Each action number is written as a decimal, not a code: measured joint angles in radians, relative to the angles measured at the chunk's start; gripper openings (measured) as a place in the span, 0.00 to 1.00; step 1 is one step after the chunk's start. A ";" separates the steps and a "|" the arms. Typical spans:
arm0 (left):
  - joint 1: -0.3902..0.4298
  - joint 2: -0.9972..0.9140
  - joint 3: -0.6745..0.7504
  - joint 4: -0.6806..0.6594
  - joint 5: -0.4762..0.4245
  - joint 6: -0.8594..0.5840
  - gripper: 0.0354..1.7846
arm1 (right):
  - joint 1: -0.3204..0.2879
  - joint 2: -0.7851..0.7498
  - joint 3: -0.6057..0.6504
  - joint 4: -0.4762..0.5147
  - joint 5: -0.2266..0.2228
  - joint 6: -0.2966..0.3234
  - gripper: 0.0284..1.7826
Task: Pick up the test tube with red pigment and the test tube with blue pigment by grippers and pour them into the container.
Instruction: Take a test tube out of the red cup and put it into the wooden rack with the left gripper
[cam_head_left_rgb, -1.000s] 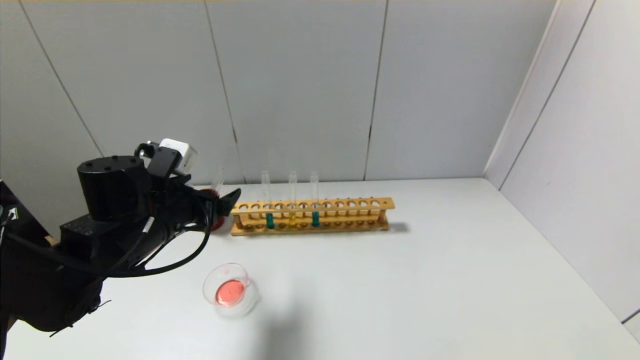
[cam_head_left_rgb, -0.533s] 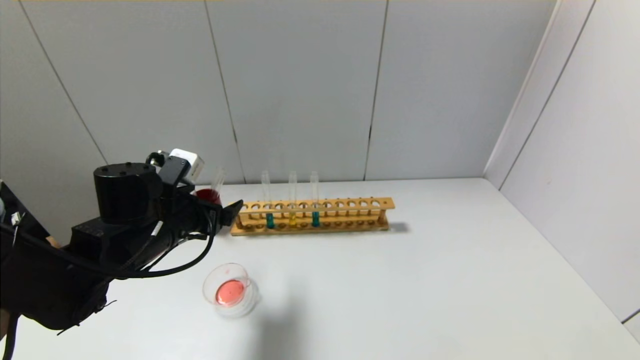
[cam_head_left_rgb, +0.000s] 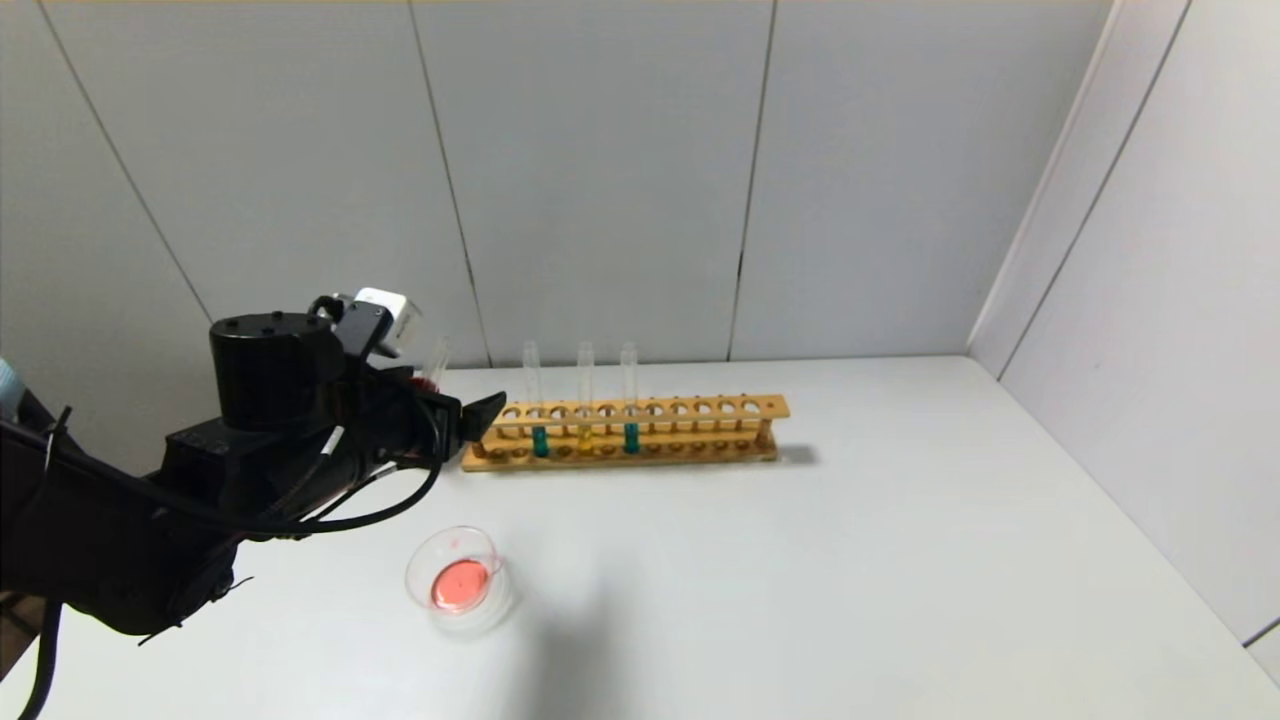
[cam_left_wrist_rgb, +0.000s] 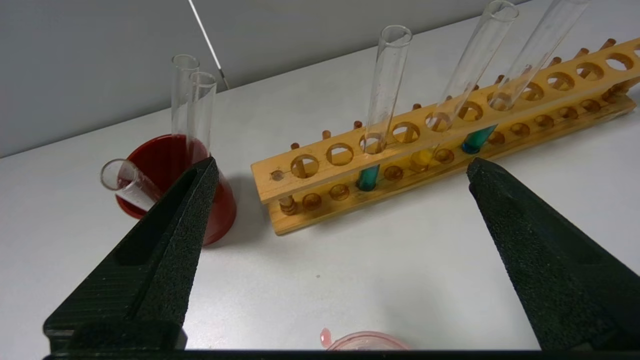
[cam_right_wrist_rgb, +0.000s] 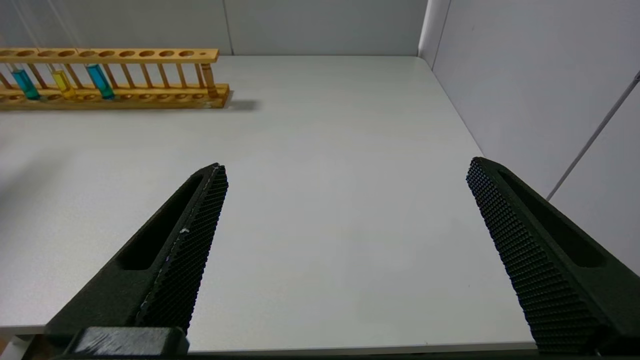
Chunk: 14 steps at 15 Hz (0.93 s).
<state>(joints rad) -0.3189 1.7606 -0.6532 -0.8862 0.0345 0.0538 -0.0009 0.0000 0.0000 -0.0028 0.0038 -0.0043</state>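
Jaws of the left gripper (cam_left_wrist_rgb: 340, 170) stand wide, empty, near the rack (cam_head_left_rgb: 625, 432)'s left end; right gripper (cam_right_wrist_rgb: 345, 175) likewise wide. Only the left wrist view shows three empty tubes in the red cup (cam_left_wrist_rgb: 172, 185). Three rack tubes stand upright: two teal, one yellow. Container (cam_head_left_rgb: 460, 580) holds red liquid, near-left on the table (cam_head_left_rgb: 850, 560).

White table (cam_head_left_rgb: 900, 560) against grey panelled walls (cam_head_left_rgb: 600, 180).

Bulky black arm (cam_head_left_rgb: 200, 480), looping black cables.
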 joint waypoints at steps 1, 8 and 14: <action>-0.003 0.010 -0.011 -0.001 -0.002 -0.006 0.98 | 0.000 0.000 0.000 0.000 0.001 0.000 0.98; -0.030 0.100 -0.080 -0.014 -0.002 -0.026 0.98 | 0.001 0.000 0.000 0.000 0.000 0.000 0.98; -0.031 0.163 -0.125 -0.015 -0.003 -0.032 0.98 | 0.000 0.000 0.000 0.000 0.000 0.000 0.98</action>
<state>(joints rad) -0.3500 1.9234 -0.7783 -0.9015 0.0317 0.0215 -0.0004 0.0000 0.0000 -0.0028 0.0043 -0.0043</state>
